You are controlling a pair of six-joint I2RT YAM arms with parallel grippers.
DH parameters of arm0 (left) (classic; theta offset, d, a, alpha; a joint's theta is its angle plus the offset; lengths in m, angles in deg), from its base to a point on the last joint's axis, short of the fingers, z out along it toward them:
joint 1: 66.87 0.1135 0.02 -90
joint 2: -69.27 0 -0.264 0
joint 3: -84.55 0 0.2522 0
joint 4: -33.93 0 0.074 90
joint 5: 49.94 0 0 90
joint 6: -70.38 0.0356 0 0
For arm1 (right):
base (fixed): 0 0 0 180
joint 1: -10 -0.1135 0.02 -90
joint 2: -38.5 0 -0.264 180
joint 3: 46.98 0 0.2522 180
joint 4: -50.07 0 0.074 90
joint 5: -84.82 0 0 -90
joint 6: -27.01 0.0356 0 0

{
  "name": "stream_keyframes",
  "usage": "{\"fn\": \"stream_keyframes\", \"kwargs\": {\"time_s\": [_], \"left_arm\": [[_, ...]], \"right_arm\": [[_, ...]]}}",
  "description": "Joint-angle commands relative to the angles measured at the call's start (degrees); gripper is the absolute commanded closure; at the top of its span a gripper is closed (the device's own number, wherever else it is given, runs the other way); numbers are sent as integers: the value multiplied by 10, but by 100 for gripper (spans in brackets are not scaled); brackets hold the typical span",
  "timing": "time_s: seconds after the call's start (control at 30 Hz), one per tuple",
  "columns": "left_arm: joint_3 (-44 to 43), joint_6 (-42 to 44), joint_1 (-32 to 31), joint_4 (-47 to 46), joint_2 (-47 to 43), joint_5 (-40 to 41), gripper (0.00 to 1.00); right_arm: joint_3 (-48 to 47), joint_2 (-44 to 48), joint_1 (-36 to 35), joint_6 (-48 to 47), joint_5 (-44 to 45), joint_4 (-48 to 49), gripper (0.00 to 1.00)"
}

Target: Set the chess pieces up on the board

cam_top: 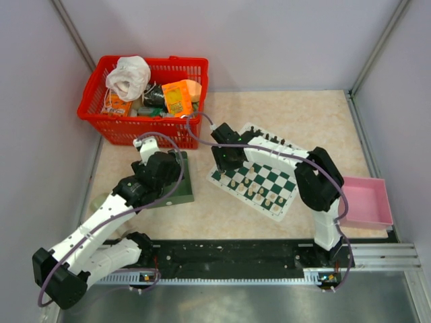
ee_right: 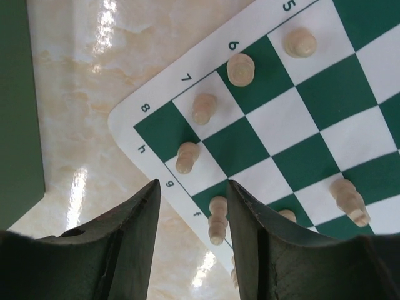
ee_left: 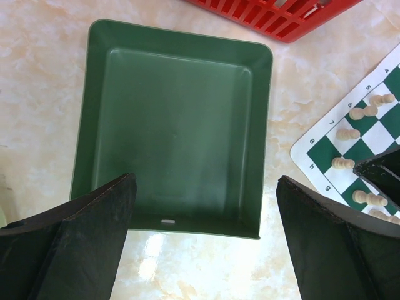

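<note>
Marble tabletop, left fingers spread over tray, right fingers parted above cream pieces on board

Plain pale walls on 3 sides; beige marbled tabletop, glossy, bright glare streaks.

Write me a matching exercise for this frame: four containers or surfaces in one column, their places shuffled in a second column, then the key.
Column 1
1. red basket
2. green tray
3. pink tray
4. board

Column 2
A. below the open left gripper
B. at the right edge of the table
C. at the table's far left corner
D. below the right gripper, with cream pieces standing on it

Pairs: 1-C, 2-A, 3-B, 4-D
</note>
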Motion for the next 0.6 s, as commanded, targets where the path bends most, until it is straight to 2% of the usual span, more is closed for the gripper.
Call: {"fn": "stream_keyframes", "kwargs": {"time_s": [0.0,0.33,0.57], "left_arm": [[3,-7,4,-5,-9,17,1],[7,-5,8,-4,-9,17,1],[8,-3,10,-6,-9,16,1]], "right_arm": [[-38,-21,-7,-8,-6,9,55],[-57,-52,-8,-7,-10,10,64],[-56,-57,-9,-7,-19,10,65]]}}
